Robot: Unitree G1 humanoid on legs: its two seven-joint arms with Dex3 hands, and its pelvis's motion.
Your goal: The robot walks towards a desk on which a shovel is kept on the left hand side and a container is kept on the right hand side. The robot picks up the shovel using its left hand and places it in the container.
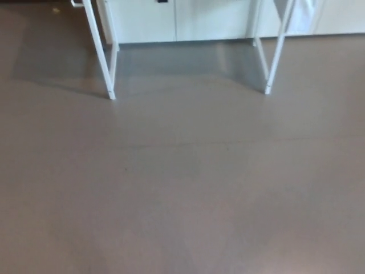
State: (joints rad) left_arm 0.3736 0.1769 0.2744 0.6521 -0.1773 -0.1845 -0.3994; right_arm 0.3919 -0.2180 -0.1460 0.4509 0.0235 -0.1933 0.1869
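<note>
While I look down, nearly all I get is bare brown floor [182, 188], with only the white legs of the desk showing along the top: the left leg [101, 54] at about eleven o'clock and the right leg [275, 54] at about one o'clock. Behind them runs a row of pale cabinets [182, 20] at twelve o'clock. The worktop itself sits above the frame, so the shovel and the container are both out of sight; by the task they should lie up there, shovel toward eleven, container toward one.

Neither of my hands shows in this view, so I cannot tell how far my fingers are spread or whether they hold anything.

Judging from the task alone, I expect a shovel of this sort to be light and stiff, perhaps a bit slick along the handle. I would take it with my left fingers around the handle near its middle, so the blade does not tip down. That is a guess, since nothing of it shows.

Room for moving looks good: the floor from six o'clock up to the legs is open, and the gap between the two legs is wide. The legs slant, and their feet at eleven and one are the edges to keep my own feet clear of. A small white thing, possibly a handle, pokes in at the top left corner; it is too blurred to name.
</note>
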